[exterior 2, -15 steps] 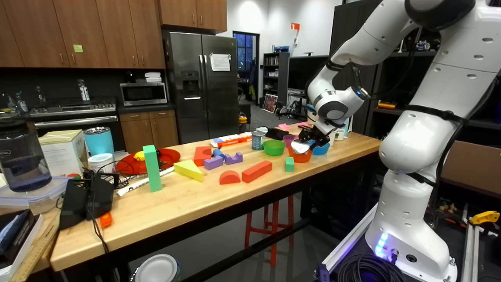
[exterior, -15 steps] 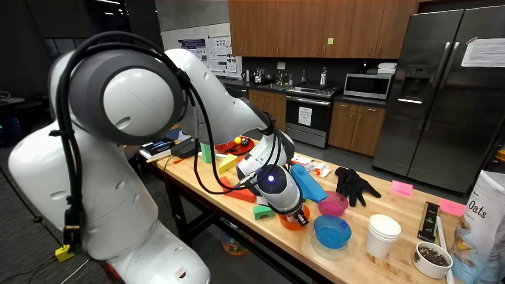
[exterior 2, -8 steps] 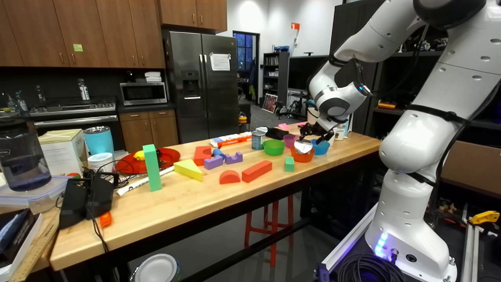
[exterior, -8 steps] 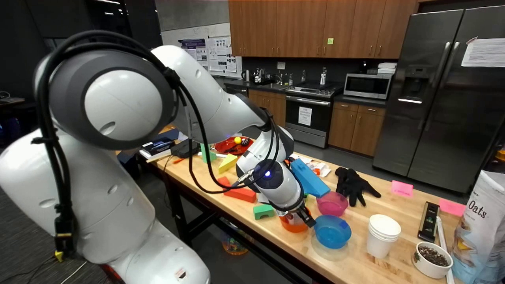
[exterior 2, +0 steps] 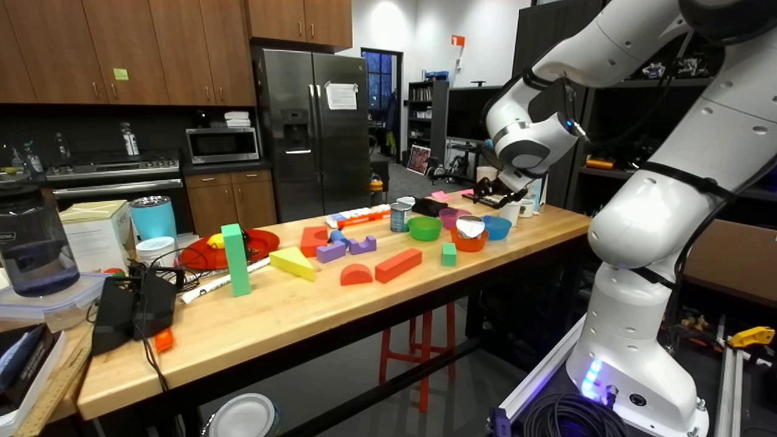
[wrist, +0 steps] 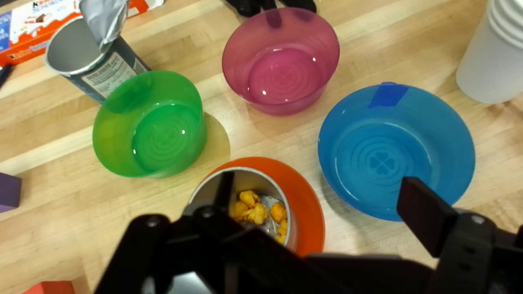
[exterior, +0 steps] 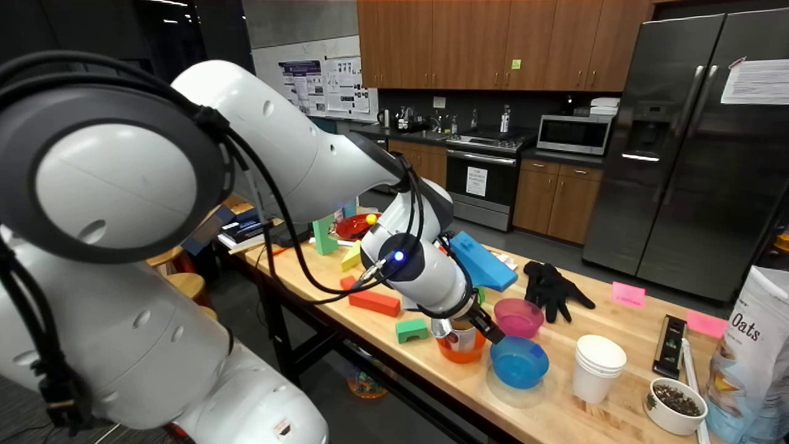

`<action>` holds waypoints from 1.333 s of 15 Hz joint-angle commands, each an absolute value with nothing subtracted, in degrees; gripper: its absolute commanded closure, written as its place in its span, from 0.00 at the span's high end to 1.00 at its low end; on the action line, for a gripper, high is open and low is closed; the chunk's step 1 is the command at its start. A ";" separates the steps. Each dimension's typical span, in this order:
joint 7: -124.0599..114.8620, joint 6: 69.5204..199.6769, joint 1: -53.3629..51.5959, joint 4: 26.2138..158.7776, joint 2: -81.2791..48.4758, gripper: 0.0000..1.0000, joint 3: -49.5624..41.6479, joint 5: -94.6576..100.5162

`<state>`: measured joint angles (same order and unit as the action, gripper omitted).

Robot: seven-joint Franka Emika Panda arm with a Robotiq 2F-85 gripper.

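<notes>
My gripper [wrist: 319, 188] is open with nothing between its fingers; in the exterior views it hangs above the bowls [exterior: 493, 333] [exterior 2: 496, 195]. Below its left finger in the wrist view, a can [wrist: 241, 179] with several yellow-orange popcorn-like pieces [wrist: 255, 212] stands inside an orange bowl [wrist: 304, 204]. That finger overlaps the can's mouth from this angle, and dark gripper parts hide the can's lower side. The right finger pad [wrist: 425, 216] overlaps the near rim of a blue bowl [wrist: 380, 155]. A silvery end of the can [exterior 2: 470, 227] shows above the orange bowl in an exterior view.
A green bowl [wrist: 163, 134] and a pink bowl [wrist: 282, 65] sit behind the orange one. Close by are another can with peeled foil [wrist: 110, 73], stacked white cups [wrist: 496, 57], a black glove [exterior: 551, 290] and a green block [exterior: 412, 330]. An oats bag [exterior: 749, 345] stands farther along.
The gripper has opened wider and let go of the can, then lifted away from it towards the white cups. The can has settled in the orange bowl.
</notes>
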<state>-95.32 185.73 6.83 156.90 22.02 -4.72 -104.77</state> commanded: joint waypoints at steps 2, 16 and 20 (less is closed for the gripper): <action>-94.33 198.73 4.48 158.71 33.67 1.00 -0.87 -109.73; -80.50 198.03 24.88 158.00 51.23 1.00 24.93 -132.13; -78.28 197.83 19.53 158.41 51.70 1.00 23.86 -134.32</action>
<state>-80.70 197.82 23.66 157.82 50.32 25.01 -132.14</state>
